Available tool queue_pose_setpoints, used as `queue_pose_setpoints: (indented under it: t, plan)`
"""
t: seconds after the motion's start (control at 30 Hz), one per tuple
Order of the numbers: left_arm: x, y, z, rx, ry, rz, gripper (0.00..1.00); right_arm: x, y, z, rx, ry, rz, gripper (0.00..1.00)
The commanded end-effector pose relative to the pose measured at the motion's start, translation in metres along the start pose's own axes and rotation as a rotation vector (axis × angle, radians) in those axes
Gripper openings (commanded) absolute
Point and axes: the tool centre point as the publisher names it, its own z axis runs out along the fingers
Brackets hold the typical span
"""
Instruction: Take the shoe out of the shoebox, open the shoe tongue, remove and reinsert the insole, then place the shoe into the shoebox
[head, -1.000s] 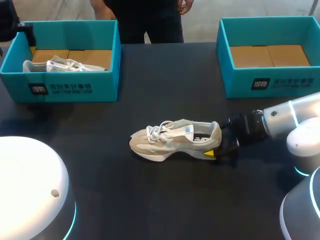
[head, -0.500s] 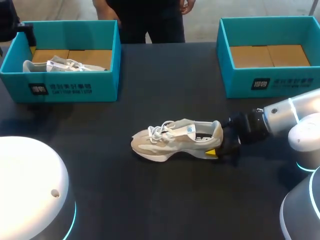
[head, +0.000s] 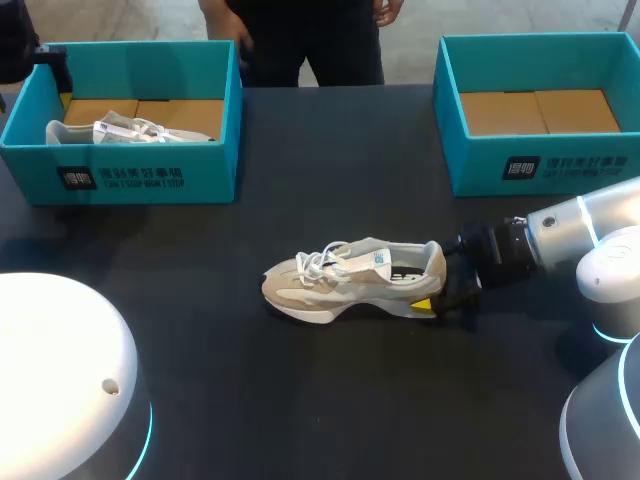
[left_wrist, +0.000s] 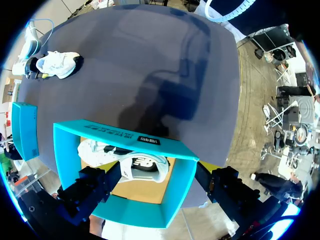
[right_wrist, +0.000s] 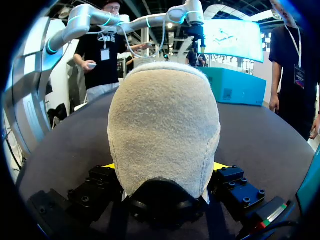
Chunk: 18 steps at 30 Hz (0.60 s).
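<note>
My right pincer (head: 440, 298) holds the beige sneaker (head: 350, 280) by its heel. In the right wrist view the fuzzy heel fills the gap between my fingers, and a yellow fingertip (right_wrist: 220, 165) presses against each side of it. The sneaker stands on its sole near the middle of the dark bench (head: 300, 400), toe to the left and heel to the right, well apart from both boxes. Its white laces lie loose over the tongue, and the opening looks dark inside. My right arm comes in low from the right edge, level with the shoe.

The left shoebox (head: 150, 180) – teal, with no lid on it – sits at the far left of the bench. A second sneaker (head: 125, 130), pale like the first, lies in it on the brown cardboard floor, along the box's near side. The right shoebox (head: 540, 165), the same teal, sits at the far right and shows only its cardboard floor.

My left pincer (left_wrist: 157, 192) hangs above the left shoebox, looking down into it at the second sneaker. Its two dark fingers stand wide apart with nothing gripped between them; their yellow tips show. From that wrist, the beige sneaker and my right pincer appear small, far across the bench.
</note>
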Motion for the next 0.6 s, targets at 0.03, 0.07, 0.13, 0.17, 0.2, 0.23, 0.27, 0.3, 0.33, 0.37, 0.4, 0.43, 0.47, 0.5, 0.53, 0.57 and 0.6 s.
queue_pose_setpoints:
  t: [0.03, 0.07, 0.13, 0.17, 0.2, 0.23, 0.27, 0.3, 0.33, 0.37, 0.4, 0.43, 0.47, 0.5, 0.53, 0.57, 0.6]
  plan:
    - [0.000, -0.007, -0.003, -0.019, 0.016, -0.027, 1.00, -0.001, 0.001, 0.002, 0.004, -0.002, 0.001, 0.00]
    - [-0.001, -0.013, -0.006, -0.005, 0.000, -0.084, 1.00, -0.001, 0.001, 0.002, 0.004, -0.002, 0.001, 0.00]
    - [-0.003, -0.025, -0.013, 0.011, 0.010, -0.206, 1.00, -0.001, 0.001, 0.002, 0.004, -0.002, 0.001, 0.00]
    - [-0.005, -0.030, -0.016, 0.013, 0.015, -0.275, 1.00, -0.001, 0.001, 0.002, 0.004, -0.002, 0.001, 0.00]
    - [-0.007, -0.034, -0.017, 0.010, 0.010, -0.317, 1.00, -0.001, 0.001, 0.002, 0.004, -0.002, 0.001, 0.00]
    - [-0.009, -0.038, -0.020, -0.009, 0.015, -0.408, 1.00, -0.001, 0.001, 0.002, 0.004, -0.002, 0.001, 0.00]
    - [-0.010, -0.042, -0.022, -0.012, 0.015, -0.468, 1.00, -0.001, 0.001, 0.002, 0.004, -0.002, 0.001, 0.00]
    - [-0.012, -0.046, -0.024, -0.015, -0.004, -0.514, 1.00, -0.001, 0.001, 0.002, 0.004, -0.002, 0.001, 0.00]
    - [-0.015, -0.050, -0.025, -0.024, 0.014, -0.574, 1.00, -0.001, 0.001, 0.002, 0.004, -0.002, 0.001, 0.00]
    - [-0.019, -0.056, -0.026, -0.028, 0.000, -0.598, 1.00, -0.001, 0.001, 0.002, 0.004, -0.002, 0.001, 0.00]
    - [-0.023, -0.061, -0.027, -0.031, -0.001, -0.654, 1.00, -0.001, 0.001, 0.002, 0.004, -0.002, 0.001, 0.00]
    - [-0.028, -0.068, -0.027, -0.037, 0.019, -0.697, 1.00, -0.001, 0.001, 0.002, 0.004, -0.002, 0.001, 0.00]
    - [-0.031, -0.071, -0.026, -0.042, 0.003, -0.756, 1.00, -0.001, 0.001, 0.002, 0.004, -0.002, 0.001, 0.00]
    - [-0.029, -0.069, -0.021, -0.044, 0.006, -0.838, 1.00, -0.001, 0.001, 0.002, 0.004, -0.002, 0.001, 0.00]
    - [-0.034, -0.077, -0.021, -0.044, 0.004, -0.881, 1.00, -0.001, 0.001, 0.002, 0.004, -0.002, 0.001, 0.00]
    - [-0.034, -0.077, -0.021, -0.044, 0.004, -0.881, 1.00, -0.001, 0.001, 0.002, 0.004, -0.002, 0.001, 0.00]
    - [-0.034, -0.077, -0.021, -0.044, 0.004, -0.881, 1.00, -0.001, 0.001, 0.002, 0.004, -0.002, 0.001, 0.00]
